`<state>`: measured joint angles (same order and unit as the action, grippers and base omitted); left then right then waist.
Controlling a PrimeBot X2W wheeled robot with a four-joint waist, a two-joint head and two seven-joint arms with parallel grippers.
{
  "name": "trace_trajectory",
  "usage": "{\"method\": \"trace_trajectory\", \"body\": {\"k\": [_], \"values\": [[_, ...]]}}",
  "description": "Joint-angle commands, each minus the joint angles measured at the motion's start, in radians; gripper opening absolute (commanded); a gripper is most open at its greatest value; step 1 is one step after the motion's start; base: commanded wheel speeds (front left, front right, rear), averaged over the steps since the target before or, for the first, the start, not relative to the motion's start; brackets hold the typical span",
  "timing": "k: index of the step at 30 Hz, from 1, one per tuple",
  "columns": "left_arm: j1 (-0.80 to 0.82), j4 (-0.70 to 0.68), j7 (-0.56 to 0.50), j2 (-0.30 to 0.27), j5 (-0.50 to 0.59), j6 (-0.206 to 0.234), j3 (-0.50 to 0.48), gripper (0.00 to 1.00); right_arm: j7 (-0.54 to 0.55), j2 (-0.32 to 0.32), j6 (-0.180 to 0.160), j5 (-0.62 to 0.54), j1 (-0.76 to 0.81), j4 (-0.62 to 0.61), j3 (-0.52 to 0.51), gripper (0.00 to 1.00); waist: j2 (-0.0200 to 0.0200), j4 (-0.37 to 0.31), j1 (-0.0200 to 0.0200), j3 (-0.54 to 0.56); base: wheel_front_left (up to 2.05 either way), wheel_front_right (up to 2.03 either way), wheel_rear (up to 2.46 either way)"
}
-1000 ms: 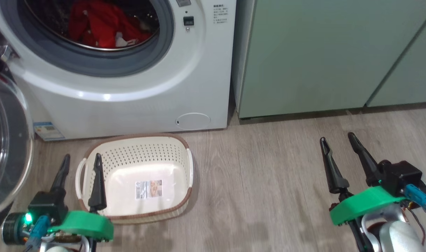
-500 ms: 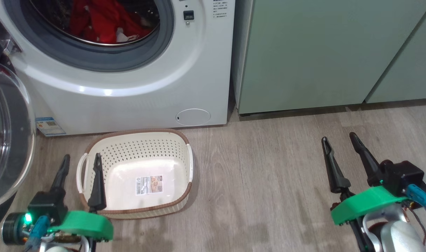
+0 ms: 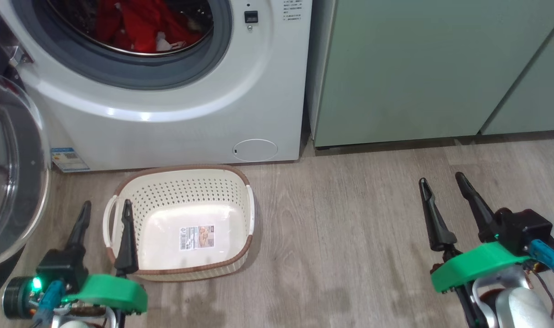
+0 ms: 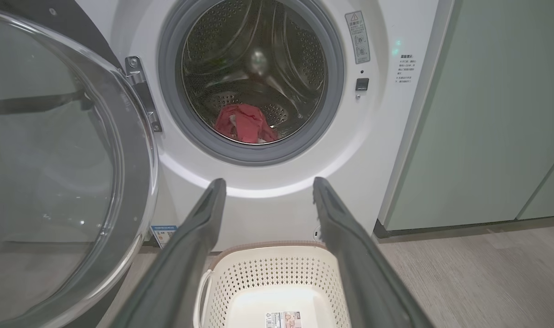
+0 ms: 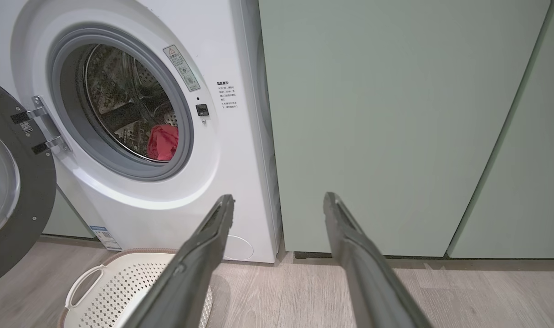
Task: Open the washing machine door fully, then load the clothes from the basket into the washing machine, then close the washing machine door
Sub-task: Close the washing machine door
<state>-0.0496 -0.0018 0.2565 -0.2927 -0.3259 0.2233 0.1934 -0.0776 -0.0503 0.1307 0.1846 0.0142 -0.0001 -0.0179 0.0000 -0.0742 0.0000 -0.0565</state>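
The head camera had shifted slightly over the last second; the washer [image 3: 176, 114] and basket had kept their places, while both grippers had moved along with the camera.
The left gripper [image 3: 107, 204] stood wide, holding nothing, over the basket's left handle; the right gripper [image 3: 441, 178], equally wide, hung well apart above the floor [image 3: 350, 218]. The basket sat on the floor just before the washer, the red clothes [image 3: 140, 23] lay in the drum, and the door [image 3: 12, 182] stood swung open at left.
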Motion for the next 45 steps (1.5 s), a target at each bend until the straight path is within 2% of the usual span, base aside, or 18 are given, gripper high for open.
{"method": "trace_trajectory", "body": {"k": [1, 10, 23, 29, 37, 45], "values": [[0.037, -0.027, 0.005, -0.018, 0.003, 0.006, -0.041, 1.0, -0.002, 0.0, 0.0, -0.002, -0.024, -0.038, 0.02, 1.0, 0.0, 0.003, 0.0, 0.001, 0.0, 0.0, 0.0], [0.042, -0.024, 0.005, -0.011, 0.005, 0.024, -0.054, 1.0, 0.008, 0.0, 0.0, -0.006, -0.016, -0.046, 0.023, 1.0, 0.0, 0.065, 0.0, 0.013, 0.0, 0.0, 0.0], [0.042, -0.044, 0.005, 0.023, 0.003, 0.039, -0.084, 1.0, 0.031, 0.0, 0.0, -0.01, -0.018, -0.089, 0.048, 1.0, 0.0, 0.324, 0.0, 0.013, 0.0, 0.0, 0.0], [0.034, -0.047, 0.005, 0.039, 0.006, 0.037, -0.107, 1.0, 0.04, 0.0, 0.0, -0.008, -0.018, -0.09, 0.064, 1.0, 0.0, 0.411, 0.0, 0.02, 0.0, 0.0, 0.0], [0.025, -0.046, 0.005, 0.059, 0.016, 0.022, -0.142, 1.0, 0.046, 0.0, 0.0, -0.003, -0.022, -0.087, 0.08, 1.0, 0.0, 0.457, 0.0, 0.022, 0.0, 0.0, 0.0], [0.022, -0.041, 0.005, 0.07, 0.03, 0.009, -0.158, 1.0, 0.046, 0.0, 0.0, -0.001, -0.021, -0.083, 0.085, 1.0, 0.0, 0.461, 0.0, 0.021, 0.0, 0.0, 0.0]]}}
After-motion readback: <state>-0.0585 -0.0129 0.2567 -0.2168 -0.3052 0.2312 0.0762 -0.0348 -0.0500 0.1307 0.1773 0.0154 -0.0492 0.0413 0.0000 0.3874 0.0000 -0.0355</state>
